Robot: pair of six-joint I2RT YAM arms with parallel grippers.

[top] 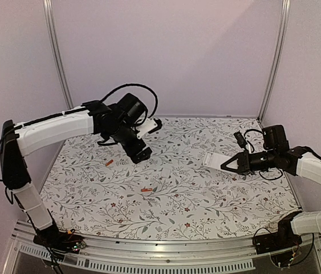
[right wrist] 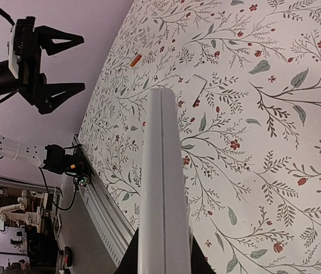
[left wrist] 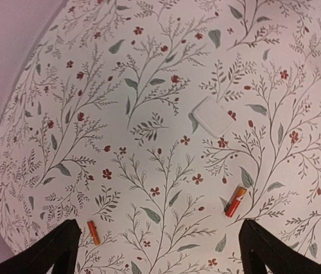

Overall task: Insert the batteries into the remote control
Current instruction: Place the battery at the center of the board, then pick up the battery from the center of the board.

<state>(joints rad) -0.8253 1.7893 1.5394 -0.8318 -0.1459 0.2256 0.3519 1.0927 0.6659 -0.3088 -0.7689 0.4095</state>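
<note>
Early stage, nothing loaded yet. Both batteries lie loose on the bench (top: 206, 200): near battery (top: 146, 189) around mid-bench, far battery (top: 109, 163) out to the left, well apart from each other.

The cover (left wrist: 213, 117) is off and lies flat on the bench by itself, near the near battery but not touching it.

The remote (top: 214, 160) is off the bench, pinched at one end by the right gripper (top: 228, 164) and held out over the right side. The right wrist view shows it edge-on, so its faces can't be read there.

The left gripper (right wrist: 80, 63) is spread wide with nothing in it, raised above the bench over the batteries and cover. Both batteries sit between its fingertips in its own wrist view.

Done, judging by the layout: cover removed, remote picked up. Left to do: pick up each battery, seat both, probably refit the cover.

Containers: only the battery bay of the remote. It is visible in the top external view at the remote's free end, facing up toward the camera. Both batteries are on the bench, so the bay must be empty.
</note>
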